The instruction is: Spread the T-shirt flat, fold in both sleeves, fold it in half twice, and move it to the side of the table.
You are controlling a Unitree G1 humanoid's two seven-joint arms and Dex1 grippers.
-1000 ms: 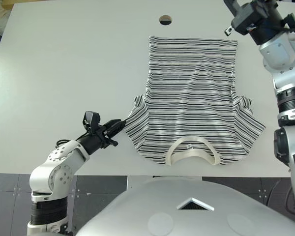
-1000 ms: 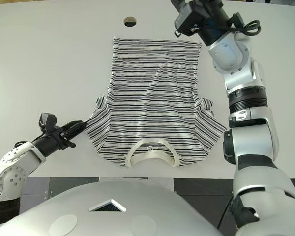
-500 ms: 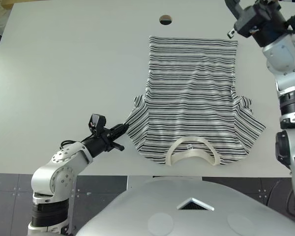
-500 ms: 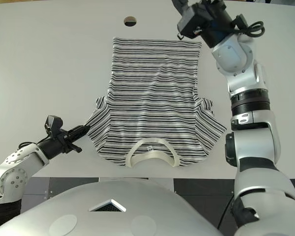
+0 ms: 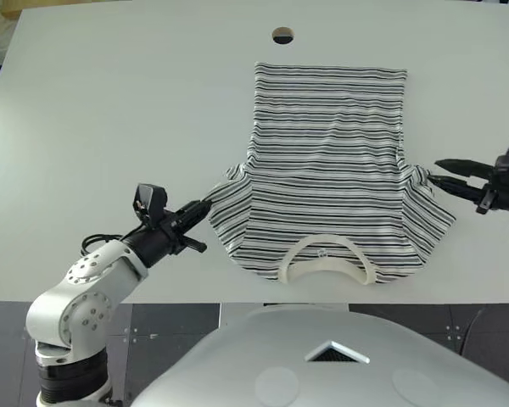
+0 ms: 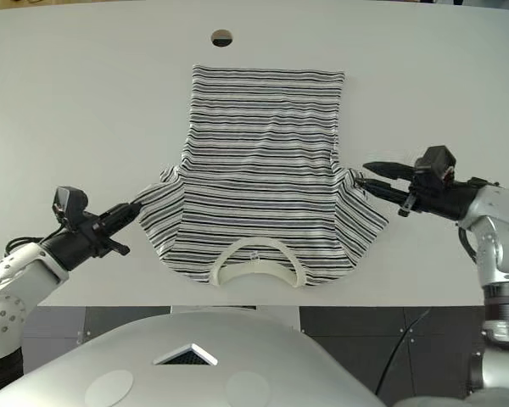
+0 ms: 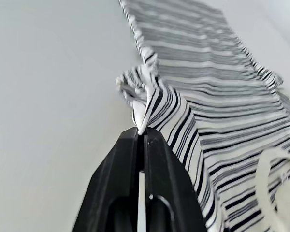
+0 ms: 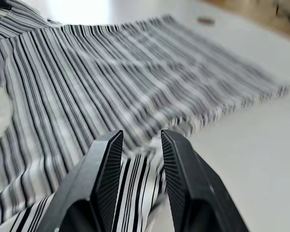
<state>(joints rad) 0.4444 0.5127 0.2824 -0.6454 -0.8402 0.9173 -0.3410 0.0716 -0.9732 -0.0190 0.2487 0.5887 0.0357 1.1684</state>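
A black-and-white striped T-shirt [image 5: 327, 161] lies on the white table [image 5: 110, 127], its white collar [image 5: 327, 259] toward the front edge and its hem at the far side. My left gripper [image 5: 205, 206] is shut on the edge of the left sleeve [image 7: 157, 104], holding it pulled out to the left; the cloth sits pinched between its fingertips [image 7: 141, 129]. My right gripper [image 6: 369, 175] is open at the right sleeve [image 5: 428, 208], its two fingers [image 8: 106, 159] just above the striped cloth near the armpit.
A round cable hole [image 5: 282, 36] sits in the table beyond the hem. Bare table surface extends wide to the left of the shirt and in a narrower strip [image 5: 483, 102] to the right. The front edge [image 5: 153, 298] runs close to the collar.
My right arm has swung from the far right hem corner down to the right sleeve. The left gripper has drawn the left sleeve slightly outward.
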